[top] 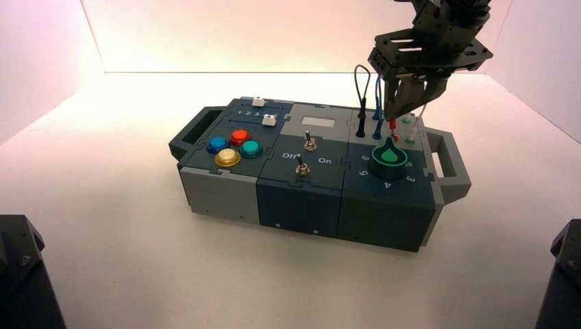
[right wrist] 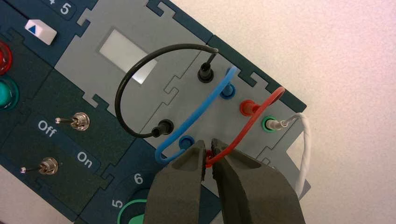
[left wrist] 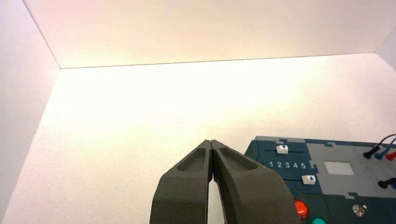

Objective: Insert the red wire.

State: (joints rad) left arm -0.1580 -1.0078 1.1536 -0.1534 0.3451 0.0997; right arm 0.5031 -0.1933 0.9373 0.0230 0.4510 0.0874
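Nearest its own wrist camera, the left gripper point(left wrist: 211, 145) waits idle left of the box, fingers pressed together on nothing. On the box's left part sit four push buttons, one each of blue point(top: 218, 144), yellow point(top: 227, 157), red point(top: 240, 137) and green point(top: 251, 149), with two white slider caps point(top: 258, 102) behind them. Rightward come two metal toggle switches point(right wrist: 80, 122) and one blank display window point(top: 318, 122). Next stand four looped wires: one black point(right wrist: 122, 88), one blue point(right wrist: 198, 112), one red wire point(right wrist: 252, 122) and one white wire point(right wrist: 306, 144). One black knob point(top: 388, 163) with a green pointer lies in front of them.

The red wire is at the box's right rear, its far plug point(right wrist: 251, 108) seated in a red socket. The right gripper point(right wrist: 209, 150), above that panel, clenches the near end, its metal tip showing just over the near red socket point(top: 395, 139). The step in hand looks like lining up this second plug; the next move calls for centring it, keeping it upright, pressing straight down, then letting go.
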